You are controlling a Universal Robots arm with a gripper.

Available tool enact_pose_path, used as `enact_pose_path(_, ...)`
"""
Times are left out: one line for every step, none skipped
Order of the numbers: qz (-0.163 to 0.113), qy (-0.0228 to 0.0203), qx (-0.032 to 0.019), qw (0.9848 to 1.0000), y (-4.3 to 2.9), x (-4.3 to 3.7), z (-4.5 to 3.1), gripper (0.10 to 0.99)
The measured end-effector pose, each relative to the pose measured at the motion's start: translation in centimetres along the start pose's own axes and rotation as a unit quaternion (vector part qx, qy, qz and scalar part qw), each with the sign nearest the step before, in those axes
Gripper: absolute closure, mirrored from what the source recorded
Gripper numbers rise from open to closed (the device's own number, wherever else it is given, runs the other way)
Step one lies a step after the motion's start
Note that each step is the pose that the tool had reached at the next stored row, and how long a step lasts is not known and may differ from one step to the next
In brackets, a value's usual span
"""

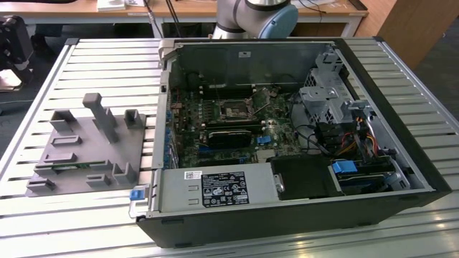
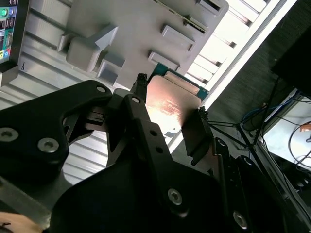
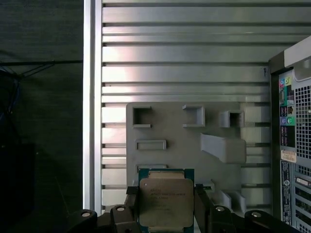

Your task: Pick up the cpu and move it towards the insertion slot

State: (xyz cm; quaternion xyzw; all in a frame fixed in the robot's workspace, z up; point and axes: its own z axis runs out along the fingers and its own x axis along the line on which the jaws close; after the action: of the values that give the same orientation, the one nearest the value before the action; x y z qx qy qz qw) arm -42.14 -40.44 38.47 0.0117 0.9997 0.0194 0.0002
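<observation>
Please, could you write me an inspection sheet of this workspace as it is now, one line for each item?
Surface: slatted metal table; it bears a grey fixture and an open computer case.
Job's things: the cpu is held clear of the grey fixture, which is seen behind it in both wrist views; the insertion slot sits on the motherboard inside the case, with nothing in it.
Clutter: a thin green memory stick lies in the fixture.
End effector: end effector shut on the cpu, one finger on each side.
Cables: coloured wires inside the case, at the exterior view's right.
Surroundings: wooden desks and the arm's base behind the table.
</observation>
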Motion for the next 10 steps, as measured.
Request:
enact_pose_path(0.0, 0.0, 0.0, 1.0, 0.0, 0.0, -0.1, 0.549)
enact_pose_path(0.0, -0.0001, 0.0, 1.0, 0.01, 0.0, -0.16, 0.549)
enact_pose_path(0.0, -0.0001, 0.0, 1.0, 0.01, -0.04, -0.18, 0.549)
enact_pose_path(0.0, -0.0001, -0.0001, 1.0, 0.01, -0.12, -0.18, 0.549)
enact_pose_path(0.0, 0.0, 0.0, 1.0, 0.01, -0.23, -0.19, 0.549)
enact_pose_path(0.0, 0.0, 0.0, 1.0, 0.01, -0.33, -0.19, 0.549)
enact_pose_path(0.0, 0.0, 0.0, 1.0, 0.02, -0.39, -0.19, 0.549)
enact_pose_path(0.0, 0.0, 0.0, 1.0, 0.02, -0.47, -0.19, 0.549)
enact_pose_path(0.0, 0.0, 0.0, 1.0, 0.02, -0.54, -0.19, 0.549)
enact_pose_path(0.0, 0.0, 0.0, 1.0, 0.02, -0.62, -0.19, 0.549)
